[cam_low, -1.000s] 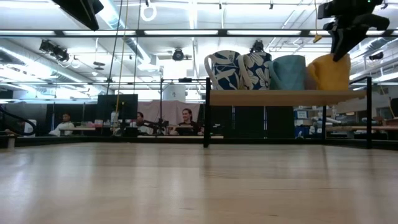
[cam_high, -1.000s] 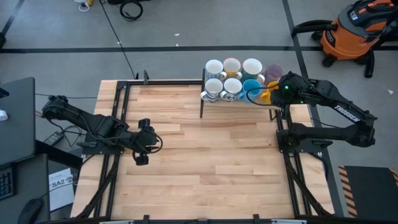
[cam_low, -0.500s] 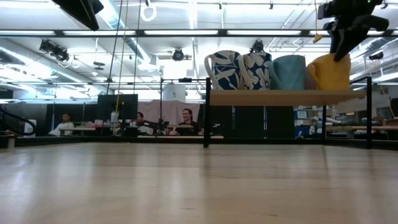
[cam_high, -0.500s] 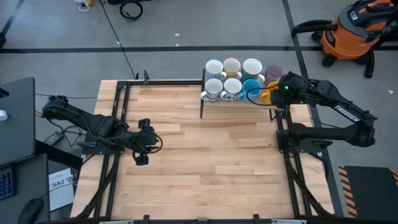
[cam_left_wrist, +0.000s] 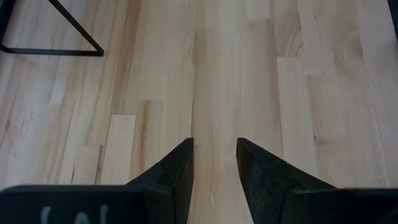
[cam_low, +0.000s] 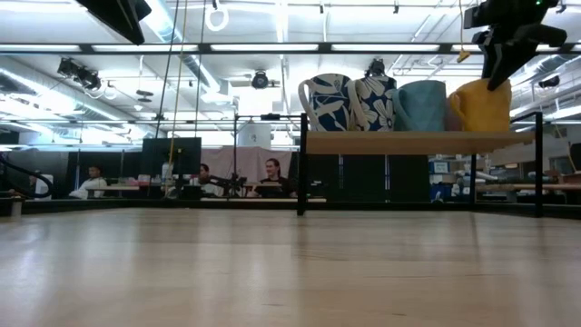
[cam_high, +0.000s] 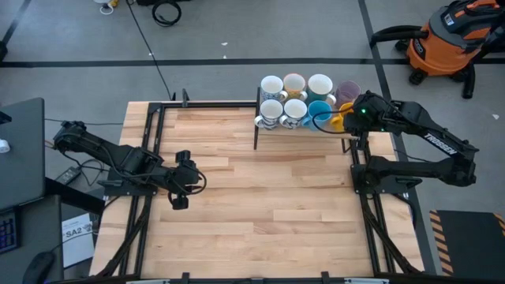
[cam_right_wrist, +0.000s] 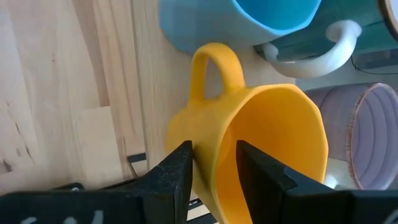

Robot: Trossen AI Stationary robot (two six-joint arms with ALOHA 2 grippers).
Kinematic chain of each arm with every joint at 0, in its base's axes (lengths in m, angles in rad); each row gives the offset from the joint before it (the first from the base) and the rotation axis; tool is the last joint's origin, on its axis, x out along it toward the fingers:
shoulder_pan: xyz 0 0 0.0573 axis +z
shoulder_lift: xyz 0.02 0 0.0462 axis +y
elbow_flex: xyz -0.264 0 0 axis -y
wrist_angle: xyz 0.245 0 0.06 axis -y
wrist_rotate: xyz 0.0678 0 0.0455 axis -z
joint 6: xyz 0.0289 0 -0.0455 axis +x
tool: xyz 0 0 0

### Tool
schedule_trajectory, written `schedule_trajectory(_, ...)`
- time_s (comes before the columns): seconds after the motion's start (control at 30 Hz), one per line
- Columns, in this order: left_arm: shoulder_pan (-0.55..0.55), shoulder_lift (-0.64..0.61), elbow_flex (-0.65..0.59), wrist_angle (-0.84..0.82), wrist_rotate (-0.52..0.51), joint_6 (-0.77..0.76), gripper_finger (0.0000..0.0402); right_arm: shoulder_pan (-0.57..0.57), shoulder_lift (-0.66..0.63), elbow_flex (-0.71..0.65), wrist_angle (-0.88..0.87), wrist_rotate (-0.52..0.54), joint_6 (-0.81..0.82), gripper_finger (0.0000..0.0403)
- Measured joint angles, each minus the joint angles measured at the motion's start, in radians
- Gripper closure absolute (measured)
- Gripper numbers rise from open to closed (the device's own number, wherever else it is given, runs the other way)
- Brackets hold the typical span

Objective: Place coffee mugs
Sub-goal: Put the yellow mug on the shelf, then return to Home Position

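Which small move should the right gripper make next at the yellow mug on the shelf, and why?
Probably lift the right gripper straight up. Its fingers straddle the rim of the yellow ceramic mug, which already sits on the raised wooden shelf beside the blue ceramic mug; a sideways pull could tip it.

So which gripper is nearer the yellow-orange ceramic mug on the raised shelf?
The right gripper: its fingers straddle the yellow-orange ceramic mug's rim. The left gripper hangs over bare table far across from it.
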Motion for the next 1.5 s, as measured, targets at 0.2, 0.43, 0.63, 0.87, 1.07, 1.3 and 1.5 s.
schedule_trajectory(0.2,0.000,0.000,0.000,0.000,0.000,0.000,0.0274,0.000,-0.003,0.000,0.024,-0.014,0.000,0.0274)
schedule_trajectory(0.43,0.000,0.000,0.000,0.000,0.000,0.000,0.0274,0.000,-0.001,0.070,0.045,-0.018,0.000,0.0274)
schedule_trajectory(0.63,0.000,0.000,0.000,0.000,0.000,0.000,0.0273,0.000,-0.002,0.191,0.055,-0.066,0.056,0.0274)
schedule_trajectory(0.87,0.000,0.000,0.000,0.022,0.000,0.001,0.0273,0.000,-0.002,0.247,0.182,-0.356,0.377,0.0274)
schedule_trajectory(1.07,0.000,0.000,0.000,0.022,0.000,0.002,0.0273,0.000,-0.001,0.247,0.271,-0.445,0.565,0.0274)
schedule_trajectory(1.3,0.000,0.000,0.000,0.022,0.000,0.002,0.0273,0.000,0.001,0.247,0.312,-0.438,0.580,0.0274)
schedule_trajectory(1.5,0.013,0.000,0.000,0.177,-0.104,0.186,0.0274,0.002,0.002,0.247,0.343,-0.510,0.644,0.0274)
